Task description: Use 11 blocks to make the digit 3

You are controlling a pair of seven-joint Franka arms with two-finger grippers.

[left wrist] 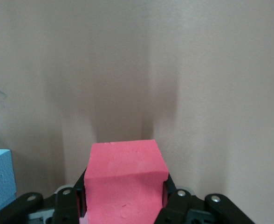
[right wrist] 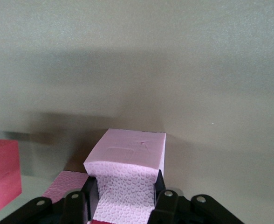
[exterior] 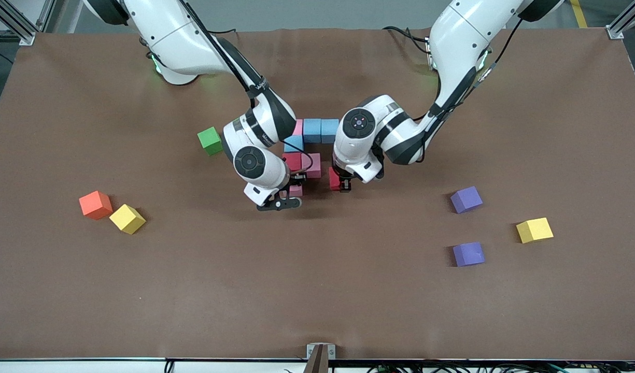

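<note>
Pincers (exterior: 342, 185) (exterior: 292, 194) clamped — red, pink cubes

block cluster (exterior: 312, 145) mid-table, loose blocks (exterior: 467, 228) toward both table ends

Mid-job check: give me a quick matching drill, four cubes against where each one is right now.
Things:
1. red cube
2. pink cube
3. green cube
4. orange cube

Places:
A. touching a yellow cube
B. in the left gripper
C. loose beside the right arm's wrist
D. in the right gripper

Pairs: 1-B, 2-D, 3-C, 4-A
</note>
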